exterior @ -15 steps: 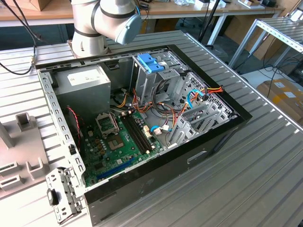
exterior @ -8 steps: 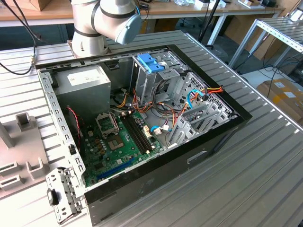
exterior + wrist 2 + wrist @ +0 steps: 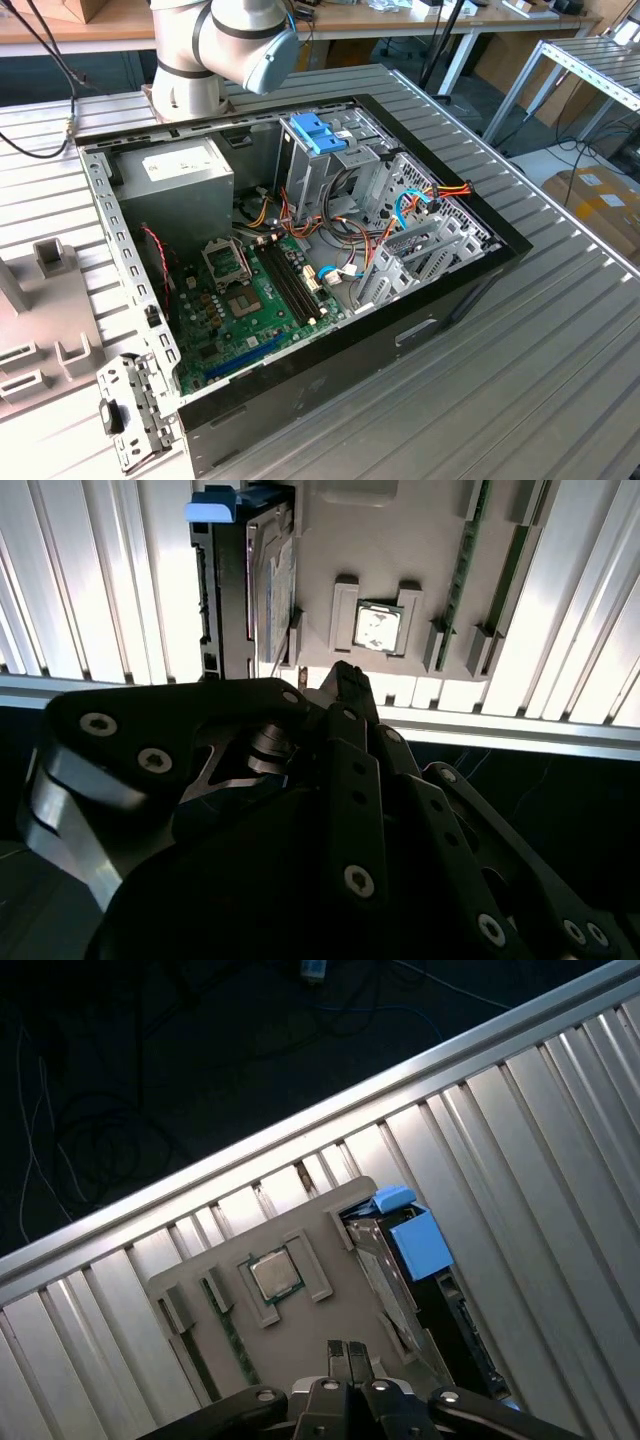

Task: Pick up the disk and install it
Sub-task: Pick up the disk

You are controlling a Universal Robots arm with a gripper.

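The disk (image 3: 245, 580) stands on its edge in a slot of a grey fixture plate (image 3: 420, 540), a blue side rail (image 3: 212, 505) along one end. The first wrist view also has the disk (image 3: 395, 1275), its blue rail (image 3: 420, 1243) and the fixture plate (image 3: 300, 1235). My gripper (image 3: 347, 1348) hovers above the plate, beside the disk and apart from it, fingers pressed together and holding nothing. In the second wrist view the gripper (image 3: 347, 672) sits just off the disk's near end. The open computer case (image 3: 480, 255) lies on the slatted table in the exterior view.
A processor chip (image 3: 378, 627) and memory sticks (image 3: 470, 550) sit in the same fixture. In the case are a grey power supply (image 3: 185, 175), a motherboard (image 3: 250, 300), loose cables and a drive cage with a blue latch (image 3: 318, 130). A metal bracket (image 3: 130, 415) lies near the case's corner.
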